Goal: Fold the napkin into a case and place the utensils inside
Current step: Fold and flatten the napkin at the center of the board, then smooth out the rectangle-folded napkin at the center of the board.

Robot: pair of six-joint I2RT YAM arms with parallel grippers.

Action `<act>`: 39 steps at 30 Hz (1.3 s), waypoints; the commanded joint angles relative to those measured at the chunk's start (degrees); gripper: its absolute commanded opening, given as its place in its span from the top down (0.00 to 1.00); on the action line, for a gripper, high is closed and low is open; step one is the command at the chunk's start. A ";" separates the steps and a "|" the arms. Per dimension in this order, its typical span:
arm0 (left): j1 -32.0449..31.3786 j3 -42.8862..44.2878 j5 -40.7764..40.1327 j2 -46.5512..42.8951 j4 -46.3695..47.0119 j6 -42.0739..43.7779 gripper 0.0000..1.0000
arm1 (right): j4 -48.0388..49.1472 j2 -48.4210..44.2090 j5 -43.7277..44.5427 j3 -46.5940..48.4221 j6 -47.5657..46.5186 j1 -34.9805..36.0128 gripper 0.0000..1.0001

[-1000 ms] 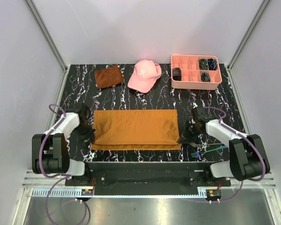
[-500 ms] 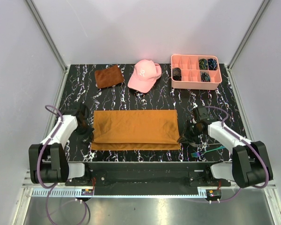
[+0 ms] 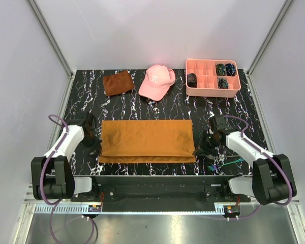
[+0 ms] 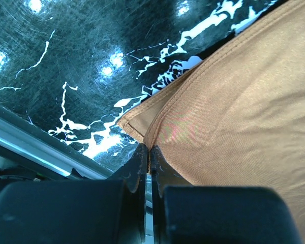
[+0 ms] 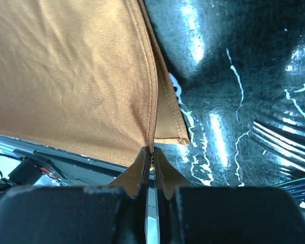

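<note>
The orange-brown napkin (image 3: 146,138) lies flat in the middle of the black marble table, with a doubled layer along its near edge. My left gripper (image 3: 95,146) is at its near left corner, shut on the napkin's folded edge (image 4: 157,137); the left gripper's jaws (image 4: 149,151) pinch the cloth. At the near right corner my right gripper (image 3: 199,150) is likewise shut on the napkin's edge (image 5: 151,127), the right gripper's jaws (image 5: 152,151) meeting on the fold. The utensils (image 3: 221,163), thin with a purple-green sheen, lie by the right arm near the front edge; the utensils' tines (image 5: 282,145) show at the right.
Along the back stand a rust-brown cloth (image 3: 118,82), a pink cap (image 3: 156,81) and a pink compartment tray (image 3: 212,90) with dark items in it. The table's front edge (image 3: 152,170) runs just below the napkin.
Both grippers have shifted slightly, still pinching the napkin's near corners. The napkin has hardly moved.
</note>
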 commanded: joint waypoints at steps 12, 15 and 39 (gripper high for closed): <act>0.04 -3.26 -4.69 5.65 5.00 -0.36 1.00 | 5.69 7.47 1.75 -0.94 -0.42 0.17 0.89; 0.04 -3.97 -4.42 5.56 5.44 -0.28 1.00 | 5.78 8.26 1.57 -0.67 -0.59 0.17 0.84; 0.05 -1.41 8.57 -13.17 4.02 3.32 0.70 | -0.20 1.22 1.05 5.74 -2.52 0.17 0.54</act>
